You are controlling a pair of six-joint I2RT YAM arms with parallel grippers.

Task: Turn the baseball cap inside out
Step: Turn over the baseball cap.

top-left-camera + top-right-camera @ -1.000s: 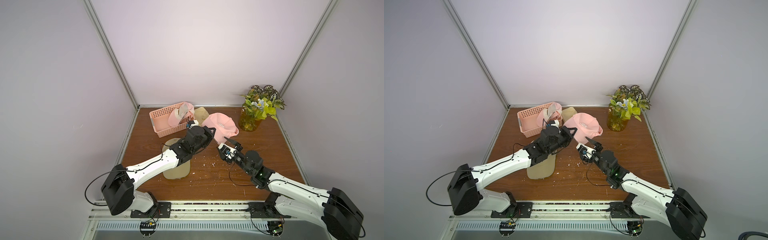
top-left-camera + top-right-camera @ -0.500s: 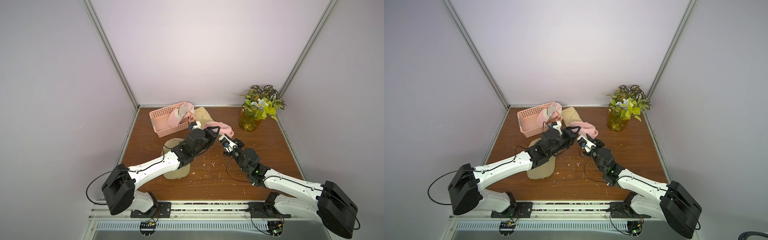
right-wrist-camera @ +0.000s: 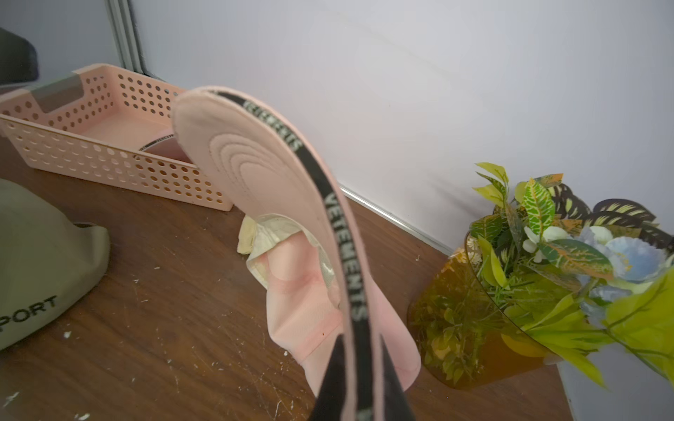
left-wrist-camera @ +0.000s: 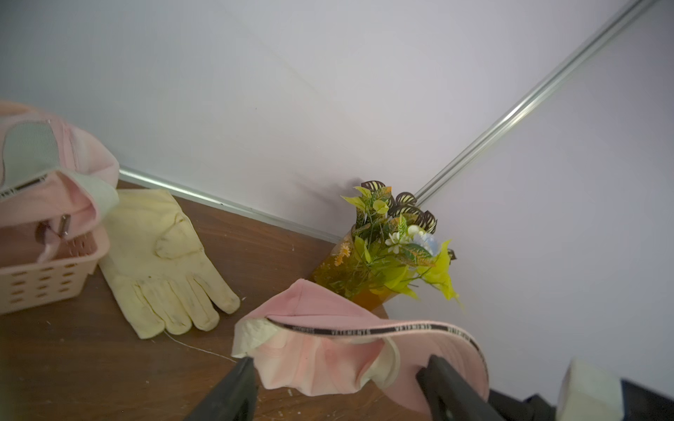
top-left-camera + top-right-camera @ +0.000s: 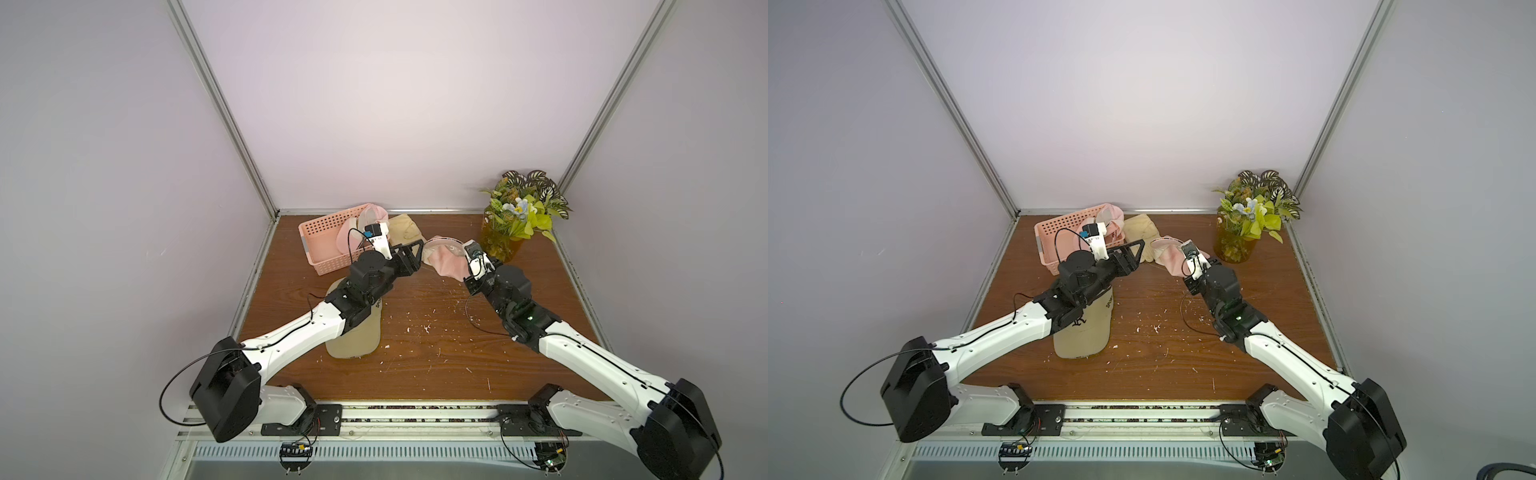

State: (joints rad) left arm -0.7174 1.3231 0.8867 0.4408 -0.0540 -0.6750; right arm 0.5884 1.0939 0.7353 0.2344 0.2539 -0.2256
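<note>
**Right claw pinches the pink cap; left claw stands wide**

Nearest me, at about 7 o'clock on the table [image 5: 436, 353], a khaki cap [image 5: 1086, 332] lies partly under my left forearm. Past centre, toward 12 o'clock, is the pink baseball cap [image 5: 444, 259]. My right gripper [image 3: 359, 368] is clamped tight on its black lettered edge band, with the brim rising beyond the fingers and the limp crown sagging beside them. My left gripper [image 4: 341, 361] sits at the cap's 9 o'clock with its jaws spread wide. The crown hangs between them, and I cannot tell whether either finger touches the cloth. Farther back there is a pink basket [image 5: 320, 232] at 11 o'clock with a pale glove [image 4: 164, 255] just beside it, and a flower vase [image 5: 503, 245] at 1 o'clock.
</note>
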